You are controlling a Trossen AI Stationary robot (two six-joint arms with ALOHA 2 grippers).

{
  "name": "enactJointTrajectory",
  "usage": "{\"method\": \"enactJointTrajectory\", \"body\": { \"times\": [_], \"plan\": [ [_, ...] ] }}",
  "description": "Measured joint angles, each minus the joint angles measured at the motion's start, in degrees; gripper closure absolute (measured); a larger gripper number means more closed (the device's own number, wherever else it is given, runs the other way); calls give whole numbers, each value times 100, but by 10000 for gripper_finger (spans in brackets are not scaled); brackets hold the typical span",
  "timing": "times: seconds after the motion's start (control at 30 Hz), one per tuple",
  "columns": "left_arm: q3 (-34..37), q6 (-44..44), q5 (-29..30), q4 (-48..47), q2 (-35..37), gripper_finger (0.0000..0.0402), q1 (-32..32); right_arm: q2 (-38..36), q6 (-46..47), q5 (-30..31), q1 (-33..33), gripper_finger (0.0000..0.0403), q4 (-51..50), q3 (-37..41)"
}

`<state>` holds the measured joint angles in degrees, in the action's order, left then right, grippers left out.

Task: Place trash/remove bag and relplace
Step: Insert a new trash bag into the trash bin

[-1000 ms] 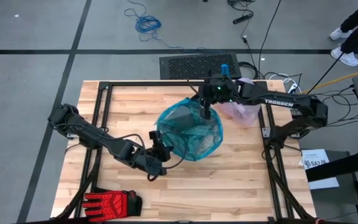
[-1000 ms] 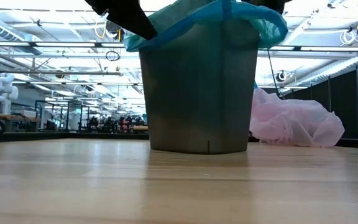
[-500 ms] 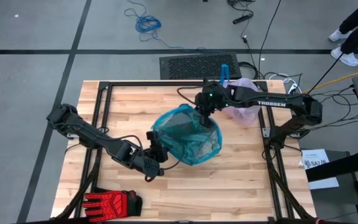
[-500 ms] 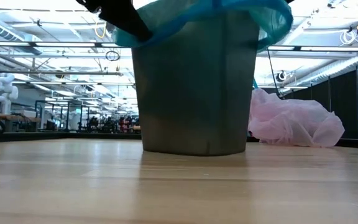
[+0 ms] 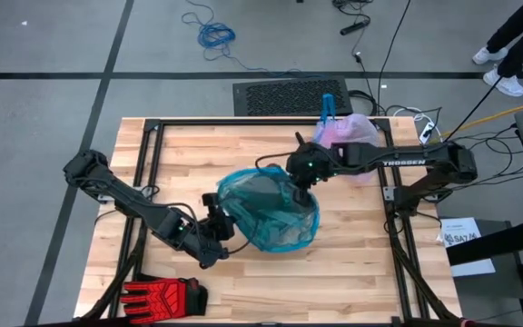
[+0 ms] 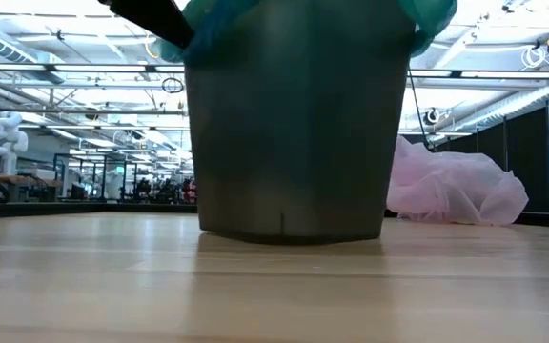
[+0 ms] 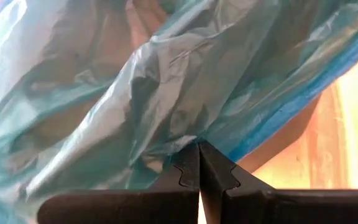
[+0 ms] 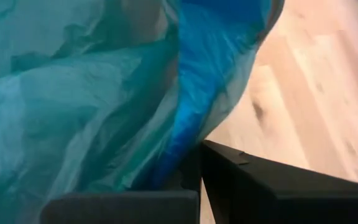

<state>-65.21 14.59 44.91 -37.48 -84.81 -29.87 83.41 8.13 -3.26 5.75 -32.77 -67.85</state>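
A grey bin (image 6: 294,124) stands upright on the table, with the translucent teal-green bag (image 5: 271,207) draped over its rim. My left gripper (image 5: 218,216) is at the bin's left side and is shut on the bag. My right gripper (image 5: 300,178) is at the bin's far-right rim, shut on the bag's blue edge. The pale lilac-pink bag (image 5: 347,136) lies crumpled on the table near the far right edge; the low view shows the pink bag (image 6: 456,186) behind the bin. No paper wads are in view. My left gripper pinches a gathered fold of the teal bag's wall (image 7: 194,134) between its two shut fingers, just below the blue rim band, at the bin's left side. The film runs creased away from the fingers. My right gripper pinches the teal bag's blue rim band (image 8: 182,140) between its shut fingers at the bin's far-right rim. The film hangs over the bin's edge there.
A red-and-black glove (image 5: 162,295) lies at the table's near left corner. Black frame rails (image 5: 143,182) run along the table's left, far and right sides. Bare wood (image 5: 334,272) lies near the bin on the near right.
Both grippers have kept their hold on the teal bag and the right one has moved toward the near edge, the left one only slightly left. The bin has slid along the table with them, closer to the low camera. The bag has come further down over the rim.
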Motion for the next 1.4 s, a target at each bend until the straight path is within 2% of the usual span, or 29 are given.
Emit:
{"method": "enactJointTrajectory", "body": {
  "times": [0.2,0.47,0.6,0.77,0.83,1.1,1.23,1.4],
  "plan": [
    [0,33,146,-59,39,401,-20,-421,-127,735,-23,403,-121,20],
    [0,111,103,-98,39,401,-24,-1173,-861,1658,15,403,139,14],
    [0,150,73,-94,39,401,-24,-1391,-888,1614,-73,403,299,13],
    [2,159,56,-66,39,402,-26,-1323,-1087,637,-186,403,673,2],
    [0,159,56,-33,39,401,-26,-1177,-1180,439,-212,403,786,2],
    [0,159,9,15,37,401,-26,-564,-1397,493,254,403,991,2],
    [0,164,-37,17,37,401,-26,-529,-1393,487,589,403,1224,-2],
    [0,164,-55,14,35,401,-26,-473,-1335,423,969,403,948,-2]
  ]
}}
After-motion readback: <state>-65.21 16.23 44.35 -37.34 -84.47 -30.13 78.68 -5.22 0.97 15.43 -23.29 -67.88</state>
